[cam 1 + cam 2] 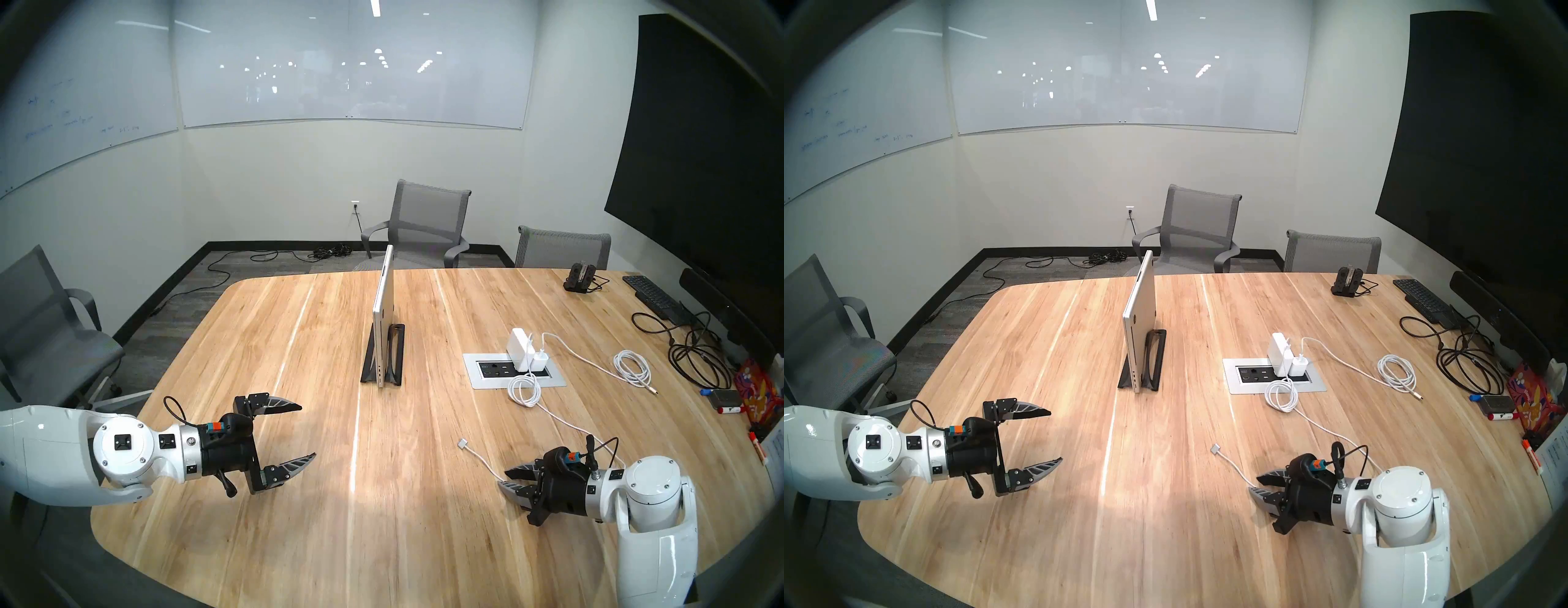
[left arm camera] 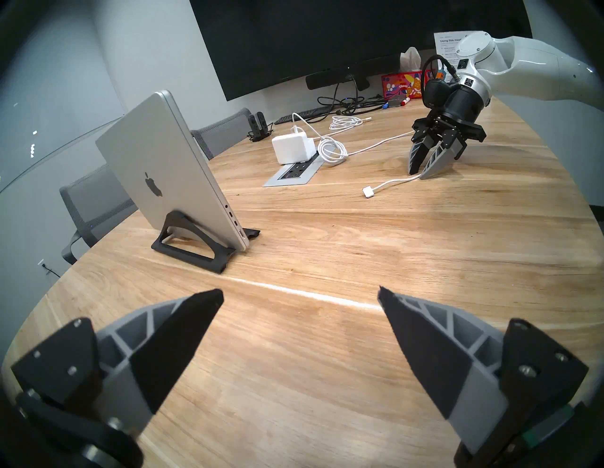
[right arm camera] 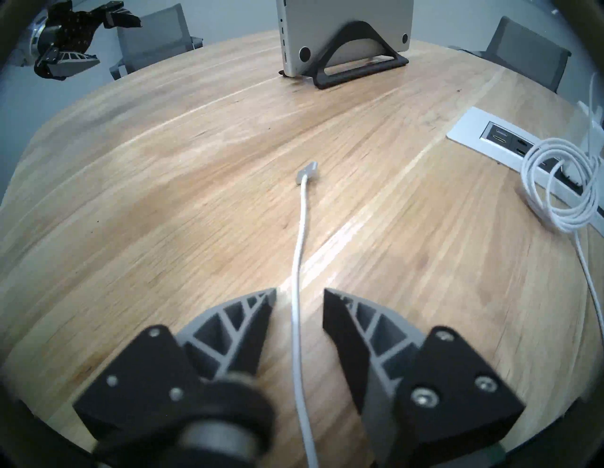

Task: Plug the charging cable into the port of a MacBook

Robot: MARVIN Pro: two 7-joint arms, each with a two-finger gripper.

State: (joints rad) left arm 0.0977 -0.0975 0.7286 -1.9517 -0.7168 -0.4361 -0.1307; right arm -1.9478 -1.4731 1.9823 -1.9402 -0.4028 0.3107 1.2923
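Starting with the table [image 1: 297, 530] — wood top, everything sits on it; the MacBook [image 2: 153, 157] stands closed on edge in a black vertical stand [image 2: 196, 255], which puts its port edge facing the robot, low near the tabletop, so I judge a plug has to go in roughly level; Apple logo on the lid is the only mark readable on it; ports show as small slots on that near edge.

Left gripper [image 1: 309, 431] hangs above the table left of the laptop, fingers wide apart, holding nothing — parked, probably free to steady the laptop if needed.

White power brick [image 1: 518, 342] sits in the table's recessed outlet panel [image 1: 488, 380]; spare slack of the charging cable [image 3: 299, 261] is looped beside the panel, the rest runs toward the right arm.

Right gripper [image 3: 300, 295] is low over the table; cord runs between its fingers, which straddle it partway in with a gap on each side — not clamped; grip point is well back from the connector [image 3: 307, 170], which lies flat on the wood, well apart from the laptop.

Writing: sign at the table's right edge starts "Using this" — rest too small; whiteboard scribble illegible.
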